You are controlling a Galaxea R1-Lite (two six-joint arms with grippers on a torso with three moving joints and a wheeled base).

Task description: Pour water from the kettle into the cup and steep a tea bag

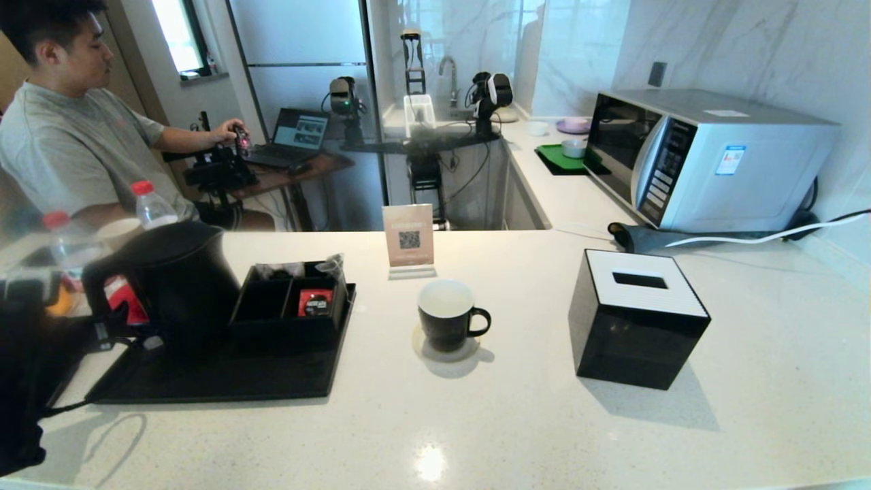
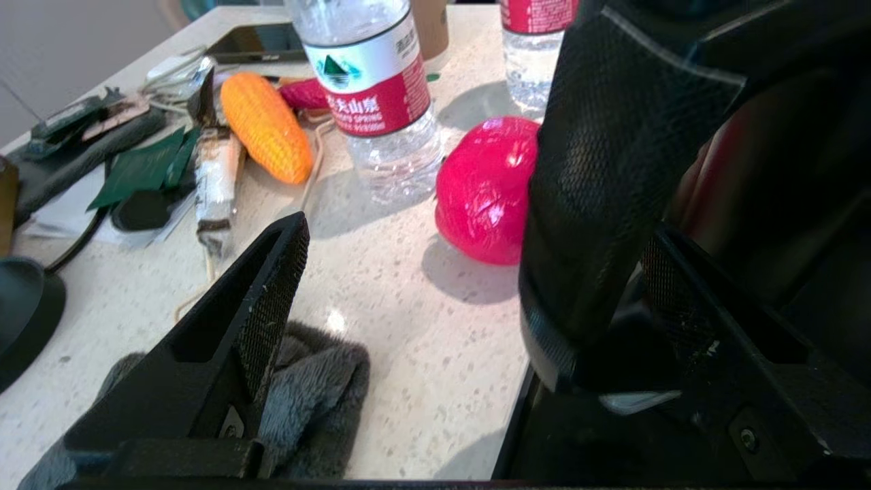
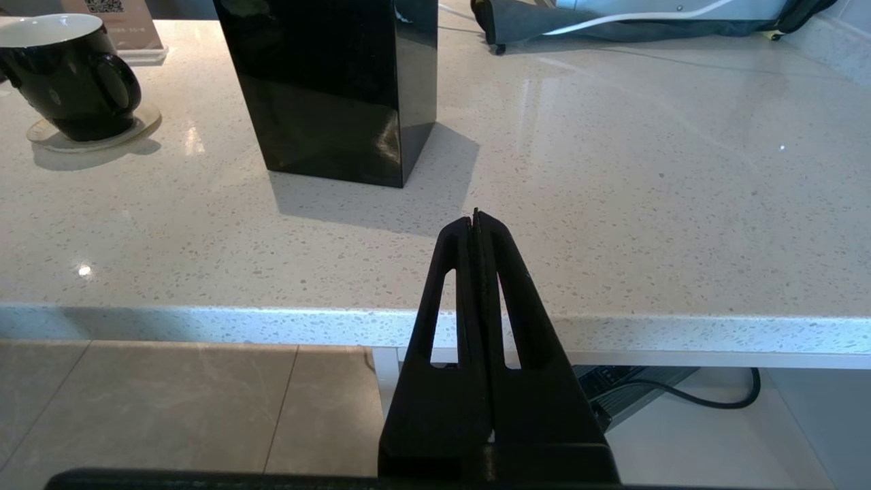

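The matte black kettle (image 1: 173, 286) stands on a black tray (image 1: 204, 381) at the left of the counter. My left gripper (image 1: 109, 327) is at its loop handle. In the left wrist view the handle (image 2: 599, 170) rises between the open fingers (image 2: 272, 286), close to the right finger and well apart from the left one. The black cup (image 1: 449, 316), white and empty inside, rests on a coaster mid-counter, with its ear handle (image 3: 112, 85) facing the tissue box. My right gripper (image 3: 475, 216) is shut on nothing, just off the counter's front edge. No tea bag or water can be made out.
A black organiser box (image 1: 289, 303) with a red-and-black sachet (image 1: 315, 301) shares the tray. A black tissue box (image 1: 636, 320) stands right of the cup, a QR sign (image 1: 408, 238) behind it. Water bottles (image 2: 378, 102), a red ball (image 2: 486, 190), toy corn (image 2: 265, 126) and a grey cloth (image 2: 313, 401) crowd the kettle's left.
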